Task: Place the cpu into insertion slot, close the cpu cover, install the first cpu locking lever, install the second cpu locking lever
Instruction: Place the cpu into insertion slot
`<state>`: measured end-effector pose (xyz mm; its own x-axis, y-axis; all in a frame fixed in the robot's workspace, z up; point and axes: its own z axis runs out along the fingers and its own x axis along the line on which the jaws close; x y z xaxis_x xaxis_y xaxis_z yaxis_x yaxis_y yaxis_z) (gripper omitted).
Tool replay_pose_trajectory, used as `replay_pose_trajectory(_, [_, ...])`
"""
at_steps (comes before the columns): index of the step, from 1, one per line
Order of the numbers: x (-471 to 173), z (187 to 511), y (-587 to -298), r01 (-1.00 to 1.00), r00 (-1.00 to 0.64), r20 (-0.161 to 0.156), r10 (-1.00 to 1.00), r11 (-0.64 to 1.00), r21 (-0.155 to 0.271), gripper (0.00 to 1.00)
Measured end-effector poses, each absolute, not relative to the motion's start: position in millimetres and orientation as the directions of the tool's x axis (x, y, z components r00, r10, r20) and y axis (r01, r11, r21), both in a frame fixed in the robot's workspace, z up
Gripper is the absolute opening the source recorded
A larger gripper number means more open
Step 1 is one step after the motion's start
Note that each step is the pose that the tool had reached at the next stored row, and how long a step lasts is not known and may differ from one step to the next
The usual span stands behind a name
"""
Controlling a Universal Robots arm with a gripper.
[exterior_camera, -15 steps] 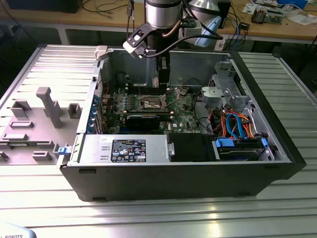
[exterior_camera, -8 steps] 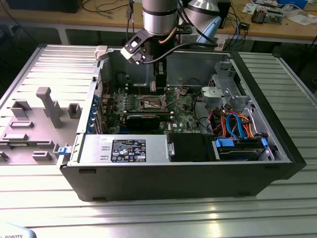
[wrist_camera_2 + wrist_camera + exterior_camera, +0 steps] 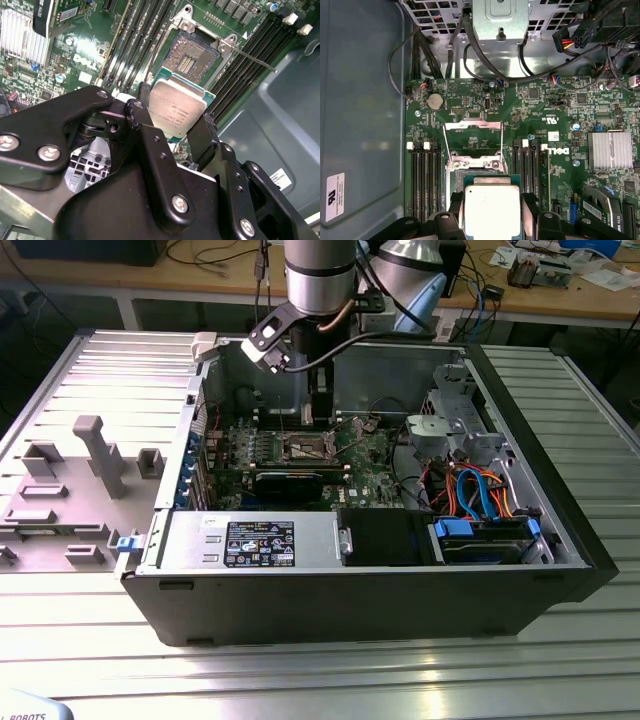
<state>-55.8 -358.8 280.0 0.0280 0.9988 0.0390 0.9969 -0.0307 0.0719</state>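
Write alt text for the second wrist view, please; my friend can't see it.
The black gripper clamps the square silvery cpu over a green circuit board. The insertion slot lies bare just beyond.

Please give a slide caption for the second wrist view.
Gripper holds the cpu close to the open insertion slot on the green motherboard.
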Motion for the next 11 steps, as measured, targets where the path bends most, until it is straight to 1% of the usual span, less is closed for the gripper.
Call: replay_pose_trajectory(11, [-55.8, 278.9, -358.8, 0.997, 0.033, 0.039, 0.999, -0.036, 0.072, 0.54])
